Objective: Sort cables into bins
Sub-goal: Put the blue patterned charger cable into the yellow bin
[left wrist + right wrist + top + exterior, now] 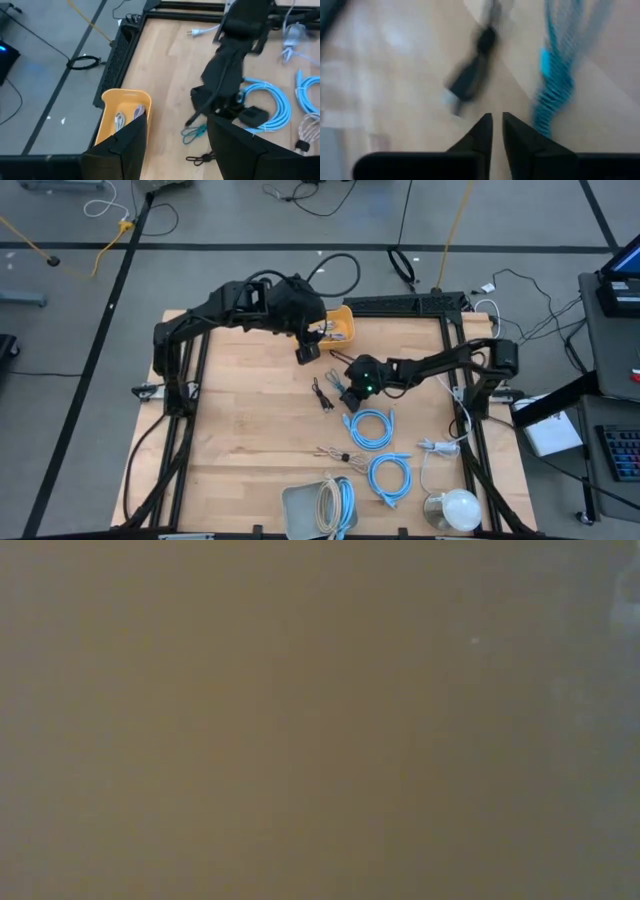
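In the left wrist view the orange-yellow bin (122,112) stands at the table's far edge with thin grey cables (127,116) lying in it. My left gripper (176,120) hovers open above the table beside the bin (340,325). Toward the middle of the table my right gripper (346,390) is low over the wood. Its fingers (497,127) are shut to a thin slit with nothing seen between them. A short teal cable (192,132) and a short black cable (200,159) lie flat by it. The low view shows only a brown haze. My right gripper points slanting down at the table. The teal cable (547,115) runs close past one fingertip (520,135), and the picture is blurred: I cannot tell whether the finger touches it.
Two light-blue coils (370,427) (390,477) and a thin beige cable (335,452) lie toward the near right. The grey bin (300,505) at the near edge holds a beige and a light-blue coil. A white cord (440,445) and a white dome (460,508) sit at the near right.
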Controlling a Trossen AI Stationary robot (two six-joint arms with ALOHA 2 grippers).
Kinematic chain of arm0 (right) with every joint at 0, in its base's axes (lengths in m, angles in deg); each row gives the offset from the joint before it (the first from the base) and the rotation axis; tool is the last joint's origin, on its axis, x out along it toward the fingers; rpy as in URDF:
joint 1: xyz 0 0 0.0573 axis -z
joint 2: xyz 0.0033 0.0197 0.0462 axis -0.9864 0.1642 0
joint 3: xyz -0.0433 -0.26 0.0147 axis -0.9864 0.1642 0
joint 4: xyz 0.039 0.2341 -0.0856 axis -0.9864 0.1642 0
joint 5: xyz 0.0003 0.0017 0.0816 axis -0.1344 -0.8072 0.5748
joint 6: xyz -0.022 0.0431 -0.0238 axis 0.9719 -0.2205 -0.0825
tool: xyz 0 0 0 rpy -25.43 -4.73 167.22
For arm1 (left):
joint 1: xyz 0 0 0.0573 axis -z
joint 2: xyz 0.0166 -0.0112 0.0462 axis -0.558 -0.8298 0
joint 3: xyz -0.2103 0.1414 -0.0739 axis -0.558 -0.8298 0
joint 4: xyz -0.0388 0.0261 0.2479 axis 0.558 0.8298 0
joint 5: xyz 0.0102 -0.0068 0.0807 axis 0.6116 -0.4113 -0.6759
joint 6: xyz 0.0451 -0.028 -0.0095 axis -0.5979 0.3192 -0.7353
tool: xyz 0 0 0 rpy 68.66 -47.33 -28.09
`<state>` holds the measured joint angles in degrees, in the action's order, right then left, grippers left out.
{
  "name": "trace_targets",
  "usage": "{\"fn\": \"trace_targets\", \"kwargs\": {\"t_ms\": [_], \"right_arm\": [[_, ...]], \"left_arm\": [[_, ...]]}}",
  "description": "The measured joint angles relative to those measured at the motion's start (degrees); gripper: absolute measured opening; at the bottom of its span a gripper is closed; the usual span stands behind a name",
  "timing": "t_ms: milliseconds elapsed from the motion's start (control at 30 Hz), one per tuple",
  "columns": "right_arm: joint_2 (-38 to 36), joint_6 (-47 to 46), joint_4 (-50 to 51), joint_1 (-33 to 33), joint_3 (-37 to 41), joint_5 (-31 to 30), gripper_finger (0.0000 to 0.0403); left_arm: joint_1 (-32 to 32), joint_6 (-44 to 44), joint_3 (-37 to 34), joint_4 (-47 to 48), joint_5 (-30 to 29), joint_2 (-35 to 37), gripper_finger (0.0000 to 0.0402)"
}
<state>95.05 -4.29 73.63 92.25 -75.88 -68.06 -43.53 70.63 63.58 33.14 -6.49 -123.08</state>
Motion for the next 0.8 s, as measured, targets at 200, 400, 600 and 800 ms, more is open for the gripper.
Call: {"fn": "trace_targets", "kwargs": {"t_ms": [200,400,600,800], "right_arm": [[-9.0,4.0,10.8,0.1,-3.5,-2.3,0.0041],[-10.2,13.8,28.2,0.1,-11.1,-9.0,0.0126],[-7.6,14.1,33.5,1.6,-14.3,-13.1,0.0211],[-1.8,11.5,32.8,1.8,-14.7,-9.0,0.0251]], "left_arm": [[-0.1,0.0,0.0,1.5,-0.3,0.5,0.0211],[-0.2,-0.3,0.0,1.0,-0.3,0.4,0.0211],[-0.2,-0.1,0.0,1.0,-0.8,0.4,0.0211],[0.0,0.8,0.0,1.0,-1.7,0.4,0.0211]]}}
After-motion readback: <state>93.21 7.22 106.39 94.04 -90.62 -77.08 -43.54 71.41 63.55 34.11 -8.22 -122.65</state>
